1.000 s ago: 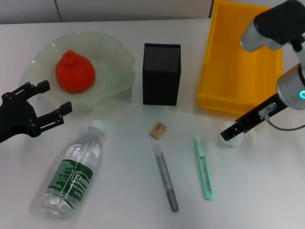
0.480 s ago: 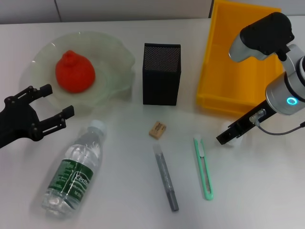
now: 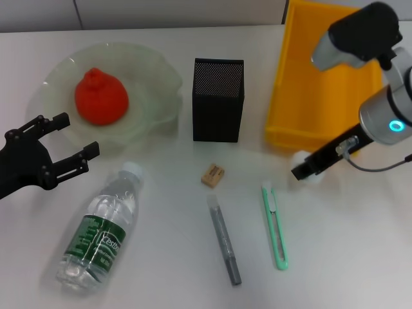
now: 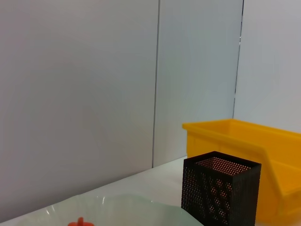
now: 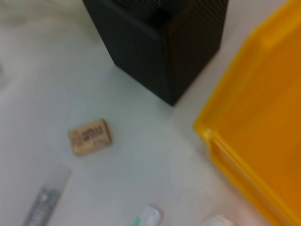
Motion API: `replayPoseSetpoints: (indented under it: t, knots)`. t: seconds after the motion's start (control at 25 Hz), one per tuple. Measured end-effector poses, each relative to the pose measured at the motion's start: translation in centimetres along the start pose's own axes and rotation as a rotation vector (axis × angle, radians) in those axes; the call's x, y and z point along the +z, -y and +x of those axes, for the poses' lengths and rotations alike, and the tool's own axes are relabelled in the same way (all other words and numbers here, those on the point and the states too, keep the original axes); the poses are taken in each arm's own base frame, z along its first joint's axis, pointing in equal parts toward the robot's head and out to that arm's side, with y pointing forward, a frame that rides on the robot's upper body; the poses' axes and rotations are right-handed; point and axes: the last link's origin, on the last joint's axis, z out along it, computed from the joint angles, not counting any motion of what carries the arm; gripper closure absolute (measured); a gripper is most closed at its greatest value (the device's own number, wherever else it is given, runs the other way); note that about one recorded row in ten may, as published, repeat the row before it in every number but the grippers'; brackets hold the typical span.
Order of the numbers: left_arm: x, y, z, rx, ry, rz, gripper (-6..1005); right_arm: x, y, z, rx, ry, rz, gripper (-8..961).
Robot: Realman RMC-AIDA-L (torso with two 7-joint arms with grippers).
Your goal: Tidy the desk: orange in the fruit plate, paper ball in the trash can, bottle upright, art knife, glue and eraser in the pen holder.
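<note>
Two arms in my head cam rn. Right gripper (image 3: pixel 304 170) is near the front-left corner of the trash can (image 3: pixel 325 96), just above the desk (image 3: pixel 161 257), and it's got the paper ball (image 3: pixel 302 166) pinched btw its fingers, so narrow and holding. Ball is just outside the bin wall, not over it. On the right wrist cam I only catch a white bit of it at the edge (image 5: pixel 217 221).

Left gripper (image 3: pixel 67 138) sits by the near rim of the fruit plate (image 3: pixel 151 71), fingers spread wide, nothing in them. Orange (image 3: pixel 101 96) is in the plate already.

Bottle (image 3: pixel 100 232) is lying on its side w/ the cap pointing toward the plate, near the left gripper but apart from it.

Pen holder (image 3: pixel 217 100) stands btw plate and bin. In front of it: eraser (image 3: pixel 213 175), then the glue (image 3: pixel 224 239) and the art knife (image 3: pixel 275 225) lying roughly parallel on the desk, knife on the right-arm side. None of them touching each other afaict.
</note>
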Motion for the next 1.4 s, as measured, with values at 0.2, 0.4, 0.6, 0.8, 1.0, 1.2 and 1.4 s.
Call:
replayPoseSetpoints:
  t: [0.2, 0.4, 0.6, 0.8, 1.0, 1.2, 1.4]
  knots:
    - [0.0, -0.1, 0.0, 0.0, -0.003, -0.003, 177, -3.0, 0.2, -0.9, 0.007, 0.106, 0.01, 511]
    - [0.0, -0.1, 0.0, 0.0, -0.003, -0.004, 178, -6.4, 1.9, -1.9, 0.055, 0.26, 0.066, 499]
    - [0.0, -0.1, 0.0, -0.001, -0.005, -0.006, 178, -6.8, 4.3, -2.6, 0.062, 0.366, 0.128, 457]
    - [0.1, -0.2, 0.1, -0.008, -0.012, -0.009, 179, -5.4, 5.4, -2.8, 0.084, 0.375, 0.145, 415]
    - [0.0, -0.7, 0.6, -0.012, -0.038, -0.055, 179, -6.6, 5.2, -2.3, 0.088, 0.47, 0.106, 354]
    - [-0.4, -0.5, 1.8, -0.097, -0.015, -0.09, 180, -8.7, 4.5, -0.3, 0.001, 0.724, -0.078, 220]
    - [-0.3, -0.7, 3.4, -0.145, 0.06, -0.132, 180, -7.5, 3.7, 3.8, -0.182, 0.887, -0.193, 133]
